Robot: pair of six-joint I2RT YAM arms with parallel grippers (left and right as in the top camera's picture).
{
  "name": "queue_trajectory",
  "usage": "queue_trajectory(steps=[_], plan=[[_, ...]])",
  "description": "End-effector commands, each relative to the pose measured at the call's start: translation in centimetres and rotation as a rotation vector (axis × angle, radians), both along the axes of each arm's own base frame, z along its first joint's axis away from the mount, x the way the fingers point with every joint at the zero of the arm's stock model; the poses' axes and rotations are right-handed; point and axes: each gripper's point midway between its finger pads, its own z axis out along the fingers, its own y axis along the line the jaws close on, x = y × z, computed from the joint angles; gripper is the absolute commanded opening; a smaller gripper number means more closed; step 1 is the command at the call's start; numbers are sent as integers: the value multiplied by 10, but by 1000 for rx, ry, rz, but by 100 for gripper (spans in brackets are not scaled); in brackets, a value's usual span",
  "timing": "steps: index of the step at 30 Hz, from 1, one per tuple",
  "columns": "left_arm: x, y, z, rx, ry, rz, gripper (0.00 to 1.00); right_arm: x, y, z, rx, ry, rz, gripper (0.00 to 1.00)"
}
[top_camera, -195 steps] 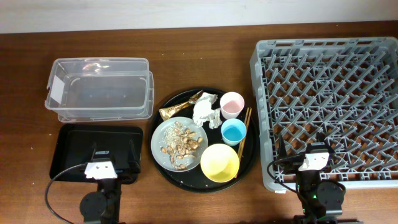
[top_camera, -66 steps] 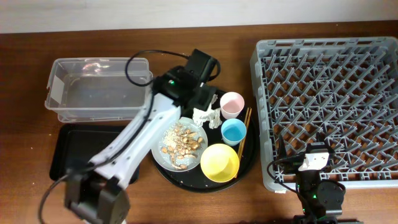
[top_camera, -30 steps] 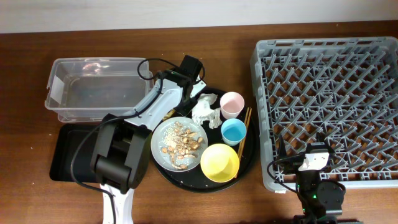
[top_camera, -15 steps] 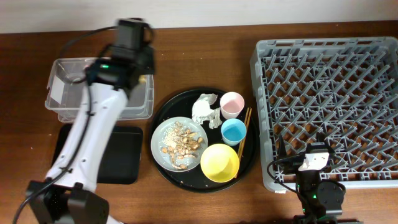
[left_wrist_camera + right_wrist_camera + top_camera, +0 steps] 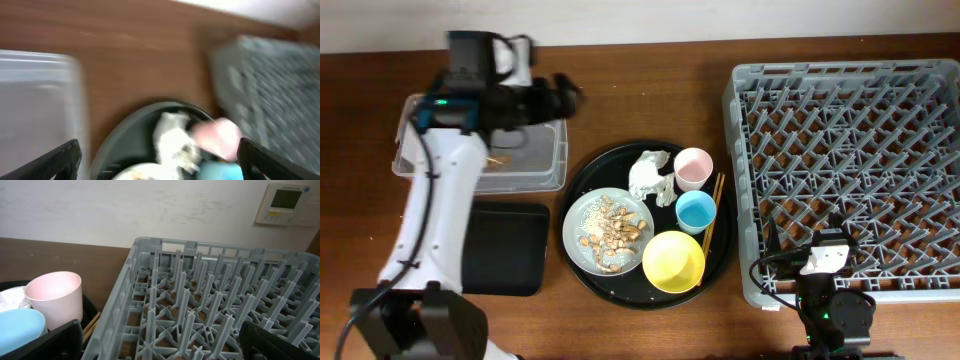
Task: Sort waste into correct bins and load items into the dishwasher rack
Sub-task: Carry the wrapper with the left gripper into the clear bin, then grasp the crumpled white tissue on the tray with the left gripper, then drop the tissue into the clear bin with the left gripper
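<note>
Rack [image 5: 840, 160] first, the big grey one well off to the right of the left pincer [image 5: 157, 147], and not a dish in it. The right pincer [image 5: 160, 347] sits at its near edge, fingers spread wide with nothing between them. The round tray [image 5: 605, 170], near the left pincer on its right and robot-ward side, carries everything to be washed: plate [image 5: 569, 232] under the scraps [image 5: 612, 230], bowl [image 5: 673, 262], pink cup [image 5: 692, 168], blue cup [image 5: 696, 211], chopsticks [image 5: 714, 205], plus the tissue [image 5: 650, 175]. The left pincer hangs over the right end of the box [image 5: 540, 160], wide apart and empty, though its own view is blurred. A gold-brown sliver lies on the box floor to the pincer's left. I take it for the wrapper [image 5: 499, 159], so one piece of waste looks sorted. The black tray [image 5: 505, 250], robot-ward of the pincer, holds nothing. Barely begun, by my reckoning: tissue, scraps and all five items remain. Writing? The box's white label [image 5: 406, 140] shows none I can read, and the wall panel [image 5: 285, 202] is too small to make out.
</note>
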Motion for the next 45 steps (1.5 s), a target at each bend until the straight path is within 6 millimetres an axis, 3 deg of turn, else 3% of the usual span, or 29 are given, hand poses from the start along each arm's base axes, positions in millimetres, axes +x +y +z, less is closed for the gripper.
queue_trajectory(steps=[1,6,7,9,15,19,24,26,30,31,32,33,35,37,40,42,45], plan=[[-39,-74,-2,78,-3,-209,99,0,0,-2,3,3,-3,98],[-69,-102,-43,284,84,-143,99,0,0,-2,3,3,-3,98],[-71,-102,-57,290,126,-123,89,0,0,-2,3,3,-3,98],[-70,-101,-84,320,185,-125,84,0,0,-2,3,3,-3,98],[-41,-116,-163,353,250,-139,79,0,0,-2,3,4,-3,98],[-27,-123,-189,348,242,-139,79,0,0,-2,3,4,-3,98],[-29,-124,-221,366,292,-147,79,0,0,-2,3,3,-3,98],[-27,-125,-223,365,286,-148,79,0,0,-2,3,3,-3,98],[-31,-134,-228,369,287,-167,54,0,0,-2,3,3,-3,98],[-34,-137,-234,376,297,-177,44,0,0,-2,3,3,-3,98],[-38,-140,-239,382,306,-187,25,0,0,-2,3,3,-3,98],[-37,-140,-237,379,301,-186,1,0,0,-2,3,4,-3,98],[-28,-142,-219,363,267,-176,1,0,0,-2,3,3,-3,98],[-19,-140,-189,341,224,-158,1,0,0,-2,3,3,-3,98],[-7,-119,-117,286,115,-98,1,0,0,-2,3,3,-3,98],[-9,-95,-78,263,71,-49,1,0,0,-2,3,3,-3,98],[-6,-42,-16,224,-25,71,1,0,0,-2,3,4,-3,98]])
